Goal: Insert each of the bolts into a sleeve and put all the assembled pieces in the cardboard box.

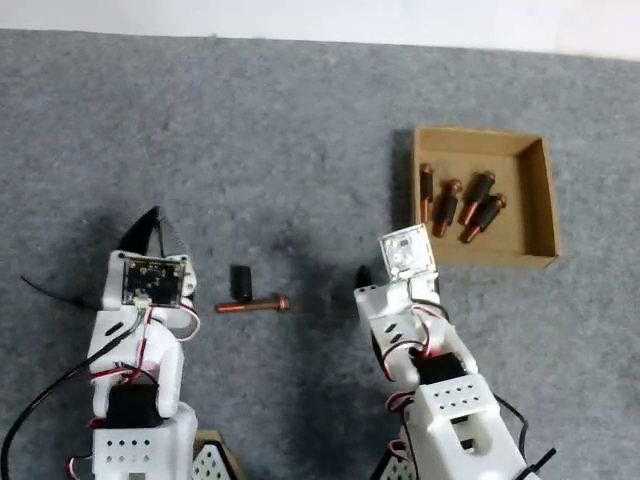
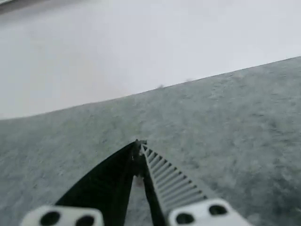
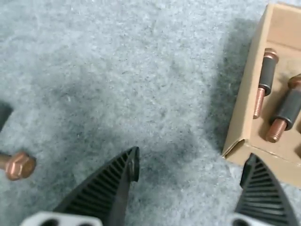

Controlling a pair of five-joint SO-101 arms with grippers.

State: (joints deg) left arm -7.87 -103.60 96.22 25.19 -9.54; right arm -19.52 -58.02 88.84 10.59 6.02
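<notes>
The right gripper [image 3: 192,160] hangs low over the grey mat [image 1: 300,150] with its jaws spread wide and nothing between them. One of its fingertips [image 3: 251,165] sits just off the corner of the cardboard box [image 1: 480,135] that lies nearest the arms; the other fingertip points at bare mat on the side away from the box.

Inside the box lie four assembled pieces [image 1: 447,207], copper bolts in dark sleeves, side by side and each tilted a little. In the right wrist view two of them rest close against the box wall.

Out from the box, past the right gripper, one bare bolt [image 1: 252,305] lies flat on the mat, its hexagonal head [image 3: 18,165] turned towards the box. A loose dark sleeve [image 1: 241,282] lies just beside its shank; whether they touch cannot be told.

Farther from the box again, beyond bolt and sleeve, the left gripper [image 2: 140,146] hangs with its jaws pressed together on nothing, its tip [image 1: 150,225] pointing away from the arm's base.
</notes>
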